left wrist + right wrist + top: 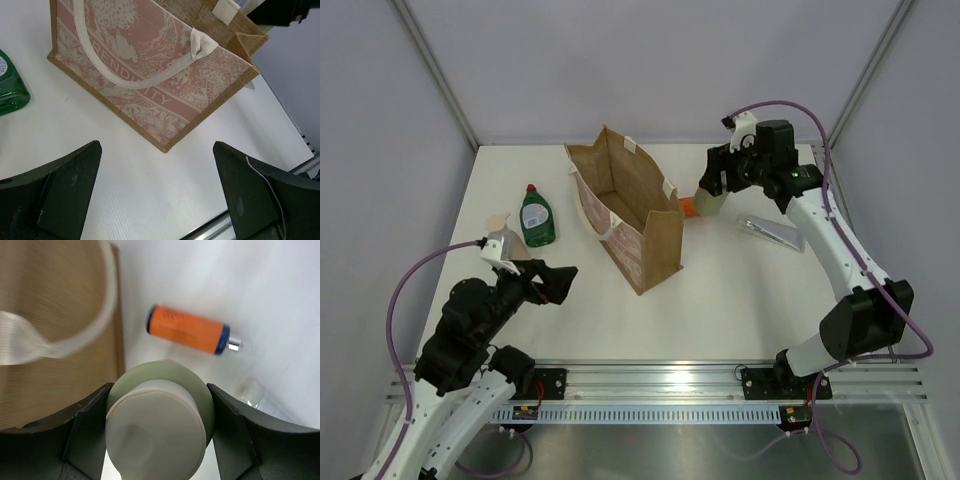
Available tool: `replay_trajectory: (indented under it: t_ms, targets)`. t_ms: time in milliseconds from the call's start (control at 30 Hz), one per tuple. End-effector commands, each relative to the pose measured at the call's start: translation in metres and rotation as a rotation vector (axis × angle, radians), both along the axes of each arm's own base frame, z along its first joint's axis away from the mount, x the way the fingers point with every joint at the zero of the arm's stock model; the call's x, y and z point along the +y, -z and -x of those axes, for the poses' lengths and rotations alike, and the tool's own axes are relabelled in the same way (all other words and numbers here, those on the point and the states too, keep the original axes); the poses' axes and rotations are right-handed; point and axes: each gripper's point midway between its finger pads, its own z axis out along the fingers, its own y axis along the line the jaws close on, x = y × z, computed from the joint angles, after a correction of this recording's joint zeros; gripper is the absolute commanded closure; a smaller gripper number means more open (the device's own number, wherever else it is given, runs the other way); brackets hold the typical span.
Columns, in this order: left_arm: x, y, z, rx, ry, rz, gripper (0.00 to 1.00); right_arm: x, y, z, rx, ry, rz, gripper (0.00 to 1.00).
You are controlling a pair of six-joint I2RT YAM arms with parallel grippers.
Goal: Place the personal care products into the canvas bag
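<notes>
The canvas bag (630, 215) stands upright and open mid-table; its pale reddish patterned side (150, 85) fills the upper part of the left wrist view. My right gripper (712, 190) (160, 390) is shut on a pale green bottle with a cream cap (157, 425), just right of the bag's wall (55, 340). An orange bottle (187, 330) (689, 207) lies on the table beside the bag. A silver-grey tube (770, 232) lies further right. A green red-capped bottle (537, 218) (10, 85) lies left of the bag. My left gripper (560, 283) (156, 150) is open with nothing in it, near the bag's front corner.
A pale beige item (498, 220) lies left of the green bottle, partly hidden by my left wrist. The cream strap handle (135, 80) hangs over the bag's side. The table's metal rail (660, 380) runs along the near edge.
</notes>
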Motion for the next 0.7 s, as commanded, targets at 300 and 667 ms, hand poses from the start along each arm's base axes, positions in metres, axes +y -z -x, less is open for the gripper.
replay_trajectory:
  t_ms: [300,667]
  targets:
    - [0.011,-0.011,0.002,-0.006,-0.055,0.008,0.01,0.070,-0.272,0.027,-0.463,-0.279,-0.362,1.00]
    - [0.017,0.004,-0.003,0.055,-0.117,0.023,0.01,0.193,-0.206,0.032,-0.320,-0.481,-0.351,1.00]
